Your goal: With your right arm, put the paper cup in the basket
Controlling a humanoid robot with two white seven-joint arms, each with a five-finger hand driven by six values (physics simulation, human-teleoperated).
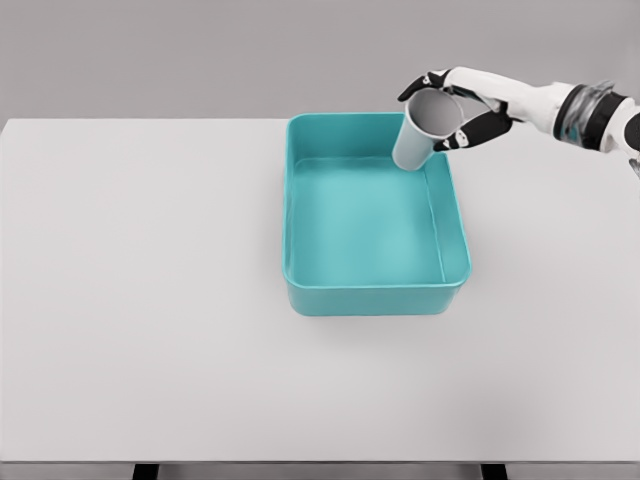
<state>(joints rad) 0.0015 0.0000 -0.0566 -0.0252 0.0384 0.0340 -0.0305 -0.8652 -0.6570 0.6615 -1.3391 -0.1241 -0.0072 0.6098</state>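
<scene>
Fingers [478, 128] of the right hand [468, 108] are curled round the cup [424, 130], gripping it near its rim: dark fingertips show on the upper left of the rim and on its right side. The arm reaches in from the right edge, white with a dark and grey cuff at the wrist, and runs leftward to the hand above the far right corner of the basket [370, 298].

The cup is grey-white paper, tilted, with its open mouth turned up and toward the camera and its narrower base pointing down and to the left. Its base lies over the basket's far right corner, overlapping the inside of the back wall there; whether it touches the wall or floor cannot be told from this view. The rim sits higher than the basket's edge, out past the far wall.

The basket is a teal rectangular bin with rounded corners, standing flat on the table [140, 300], right of the table's centre. Its floor shows plain teal apart from the corner where the cup overlaps it.

The table is pale grey-white and stretches well to the left of the basket; a grey wall lies behind it.
</scene>
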